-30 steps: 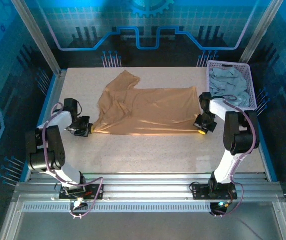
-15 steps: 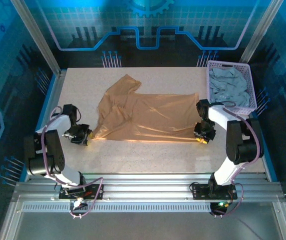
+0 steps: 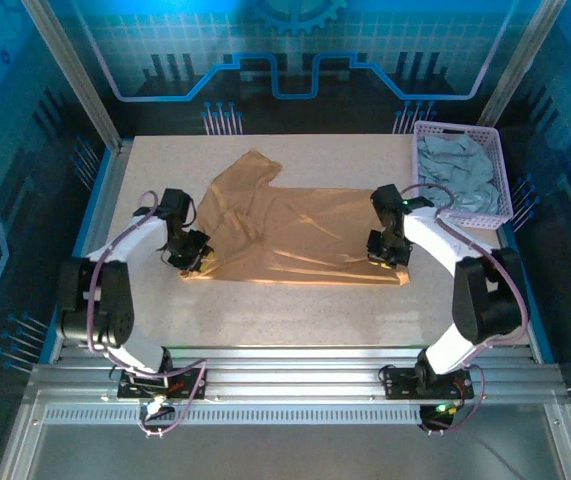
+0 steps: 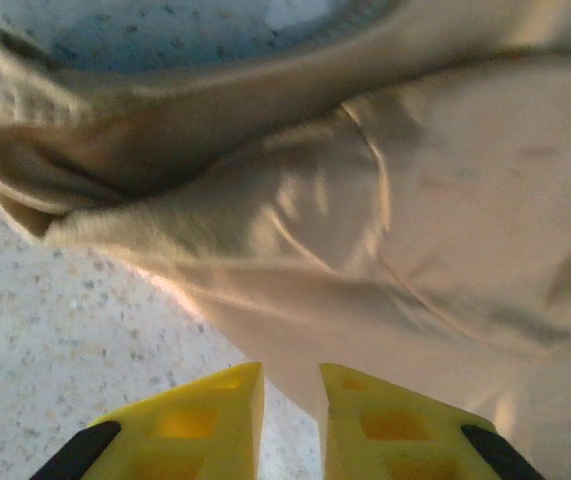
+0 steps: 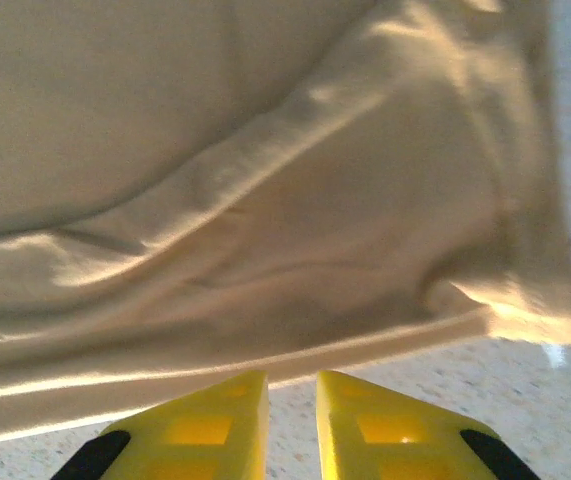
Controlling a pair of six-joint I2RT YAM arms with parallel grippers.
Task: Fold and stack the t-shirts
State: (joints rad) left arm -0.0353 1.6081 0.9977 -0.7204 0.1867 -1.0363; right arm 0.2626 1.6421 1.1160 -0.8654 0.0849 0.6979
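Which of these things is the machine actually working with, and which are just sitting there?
For the job: tan t-shirt, spread out.
Just there: lavender basket, holding a crumpled grey-blue t-shirt; table.

Rumpled tan t-shirt [image 4: 405, 200] before end effector [image 4: 291, 375]

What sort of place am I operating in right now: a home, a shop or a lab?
Probably a lab or demo robot cell: a speckled table fenced by aluminium frame posts, with blue circuit-pattern backdrop panels behind it rather than ordinary room walls.
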